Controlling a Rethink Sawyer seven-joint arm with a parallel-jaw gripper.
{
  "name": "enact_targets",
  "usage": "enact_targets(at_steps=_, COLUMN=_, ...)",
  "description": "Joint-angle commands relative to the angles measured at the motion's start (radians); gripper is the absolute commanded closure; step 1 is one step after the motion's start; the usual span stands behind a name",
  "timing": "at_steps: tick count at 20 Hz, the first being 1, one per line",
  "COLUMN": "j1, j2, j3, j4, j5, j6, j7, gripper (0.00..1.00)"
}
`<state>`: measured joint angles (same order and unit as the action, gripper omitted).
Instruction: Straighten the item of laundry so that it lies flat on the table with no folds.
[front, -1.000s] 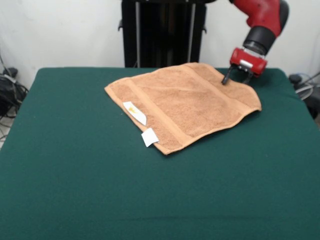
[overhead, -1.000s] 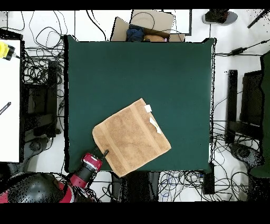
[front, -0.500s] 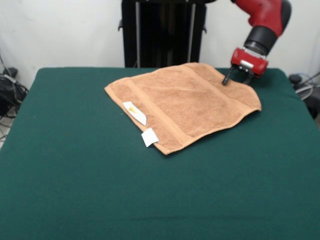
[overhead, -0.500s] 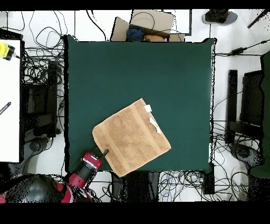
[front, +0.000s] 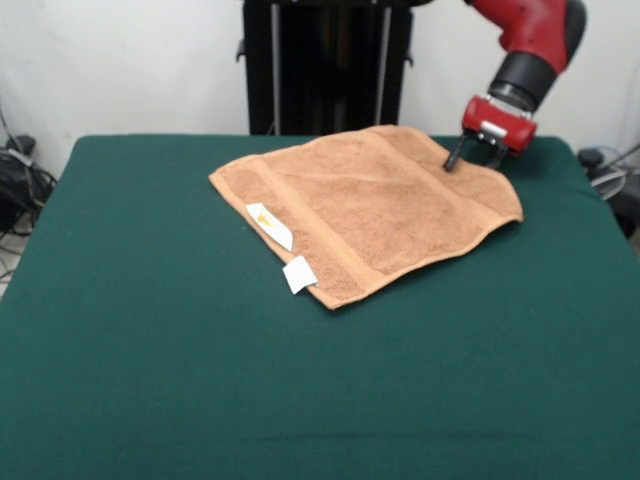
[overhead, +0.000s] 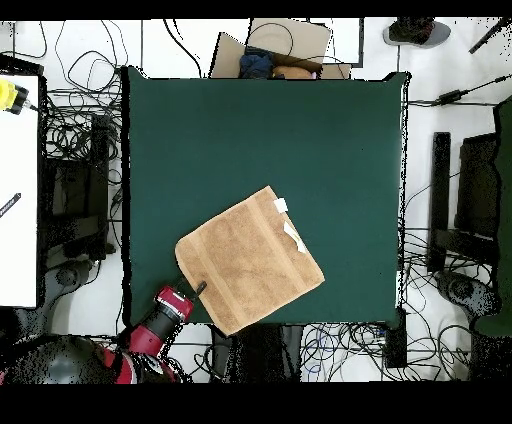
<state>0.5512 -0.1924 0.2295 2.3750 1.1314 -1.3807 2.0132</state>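
The item of laundry (front: 370, 210) is an orange-tan towel spread flat on the dark green table (front: 200, 380), turned diagonally, with two white tags on its near-left edge. From above, the towel (overhead: 248, 262) lies near the table's (overhead: 260, 130) bottom-left part. My gripper (front: 474, 158) hangs just above the towel's far right edge, its dark fingers (front: 453, 155) apart and the towel's edge between them. In the overhead view the gripper (overhead: 196, 296) sits at the towel's lower-left edge, near the table's corner.
A black stand (front: 325, 65) rises behind the table's far edge. Cables and gear (overhead: 75, 200) lie on the floor around the table. A cardboard piece with dark and orange items (overhead: 275, 60) rests past the top table edge in the overhead view.
The gripper has stayed in place. The towel has not moved.
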Motion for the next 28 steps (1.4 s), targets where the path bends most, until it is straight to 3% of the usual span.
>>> enact_targets(at_steps=1, j1=-0.005, j2=0.016, j3=-0.051, j4=-0.199, j5=0.123, j6=0.084, j7=-0.152, gripper=0.0)
enact_targets(at_steps=10, j1=0.013, j2=-0.009, j3=-0.06, j4=-0.184, j5=0.156, j6=0.072, j7=-0.179, gripper=0.0)
enact_targets(at_steps=16, j1=0.031, j2=-0.068, j3=-0.061, j4=-0.118, j5=0.184, j6=0.084, j7=-0.092, gripper=0.0)
enact_targets(at_steps=21, j1=-0.009, j2=-0.233, j3=-0.023, j4=0.014, j5=0.226, j6=0.232, j7=-0.069, gripper=0.0)
enact_targets(at_steps=28, j1=-0.043, j2=-0.437, j3=0.006, j4=0.089, j5=0.368, j6=0.461, j7=-0.201, gripper=0.0)
